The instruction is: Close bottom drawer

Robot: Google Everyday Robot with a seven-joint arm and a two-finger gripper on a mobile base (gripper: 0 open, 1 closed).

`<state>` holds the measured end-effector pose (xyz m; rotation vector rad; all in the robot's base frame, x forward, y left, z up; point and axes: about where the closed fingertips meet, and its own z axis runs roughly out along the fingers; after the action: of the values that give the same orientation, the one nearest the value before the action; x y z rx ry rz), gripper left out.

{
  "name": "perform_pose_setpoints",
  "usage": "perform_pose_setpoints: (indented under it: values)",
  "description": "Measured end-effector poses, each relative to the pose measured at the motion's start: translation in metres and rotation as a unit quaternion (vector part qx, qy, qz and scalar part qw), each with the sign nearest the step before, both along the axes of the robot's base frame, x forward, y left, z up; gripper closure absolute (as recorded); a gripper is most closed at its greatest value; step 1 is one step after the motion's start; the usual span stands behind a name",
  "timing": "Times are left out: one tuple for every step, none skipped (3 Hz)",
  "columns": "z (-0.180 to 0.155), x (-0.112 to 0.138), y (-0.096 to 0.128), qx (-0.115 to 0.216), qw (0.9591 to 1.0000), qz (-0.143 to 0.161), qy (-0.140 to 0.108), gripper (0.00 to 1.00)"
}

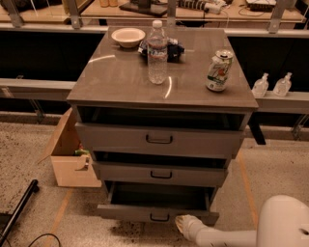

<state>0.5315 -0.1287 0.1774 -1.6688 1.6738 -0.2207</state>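
Lab: workbenches (106, 12), claw (183, 223) at bottom drawer (135, 212)

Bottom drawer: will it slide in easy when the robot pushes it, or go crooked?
Probably easy: the bottom drawer shows nothing in its tray, so it is likely light. It may skew a little, since the gripper is at the front panel, right of the handle.

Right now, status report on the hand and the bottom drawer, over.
Hand low at the bottom drawer front, right of its handle. Drawer pulled out, not yet closed. Cardboard box off to the left, apart from it.
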Motion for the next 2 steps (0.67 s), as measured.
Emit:
perform_pose_setpoints:
  values:
    - [0.0, 0.03, 0.001, -0.01, 0.9992, -0.01, -0.038, 1.0]
    - [0.006, 0.075, 0.006, -0.018, 0.9957, -0.021, -0.089, 1.0]
